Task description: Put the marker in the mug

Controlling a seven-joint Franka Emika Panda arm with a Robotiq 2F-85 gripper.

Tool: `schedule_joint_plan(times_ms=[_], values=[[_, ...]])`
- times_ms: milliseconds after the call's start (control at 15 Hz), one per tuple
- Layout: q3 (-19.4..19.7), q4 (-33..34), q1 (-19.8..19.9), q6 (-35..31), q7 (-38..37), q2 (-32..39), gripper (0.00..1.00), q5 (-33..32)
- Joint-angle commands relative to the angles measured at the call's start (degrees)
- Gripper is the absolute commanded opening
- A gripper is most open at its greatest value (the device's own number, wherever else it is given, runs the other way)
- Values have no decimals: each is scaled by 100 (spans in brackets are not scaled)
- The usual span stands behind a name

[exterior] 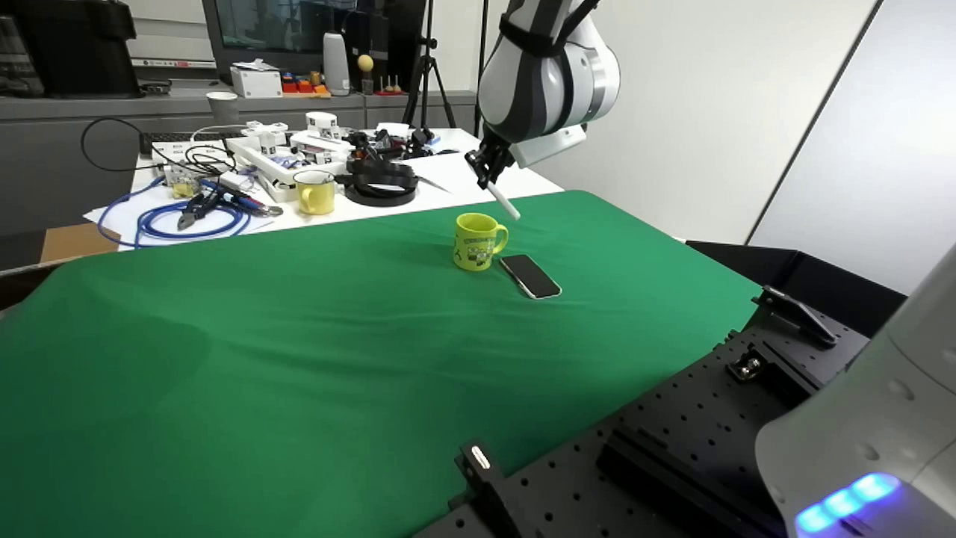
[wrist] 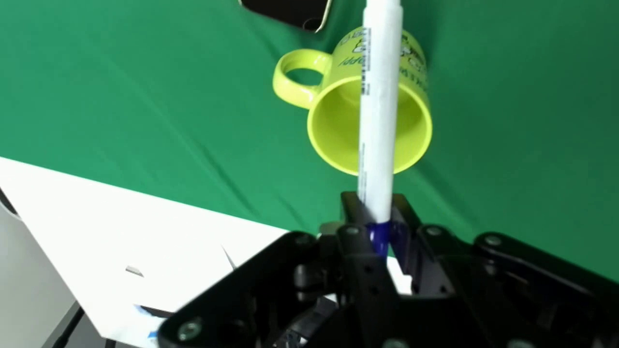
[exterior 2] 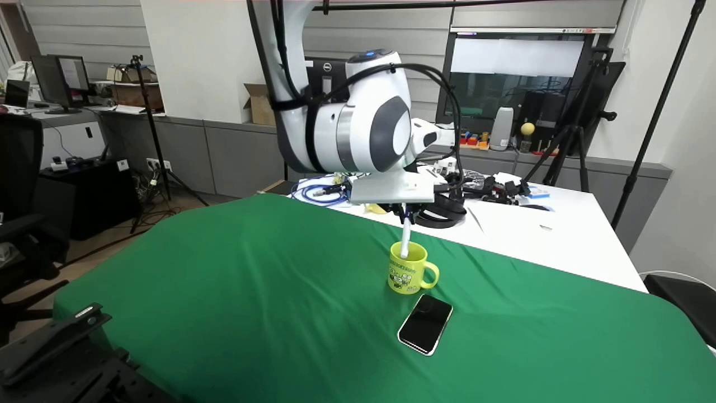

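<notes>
One marker [wrist: 379, 121] in one gripper [wrist: 376, 215]; on cloth [exterior 2: 251, 313], one mug [exterior 2: 406, 273], one phone [exterior 2: 425, 324]

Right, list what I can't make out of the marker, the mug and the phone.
Marker: its free end is cut off by the wrist view's top edge; there, its blue end is partly covered by the gripper.
Mug: its print is partly behind the marker in the wrist view; the lettering is too small to read in both exterior views.
Phone: cut off by the wrist view's top edge.
</notes>
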State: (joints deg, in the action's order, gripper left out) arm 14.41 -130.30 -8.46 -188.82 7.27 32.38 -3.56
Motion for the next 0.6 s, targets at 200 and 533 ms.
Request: schedule_joint_plan(times_ms=[200,533], values=[[179,128,-36,-878,64,104,5,177],[48,565,85,-905,125,349,5,236]])
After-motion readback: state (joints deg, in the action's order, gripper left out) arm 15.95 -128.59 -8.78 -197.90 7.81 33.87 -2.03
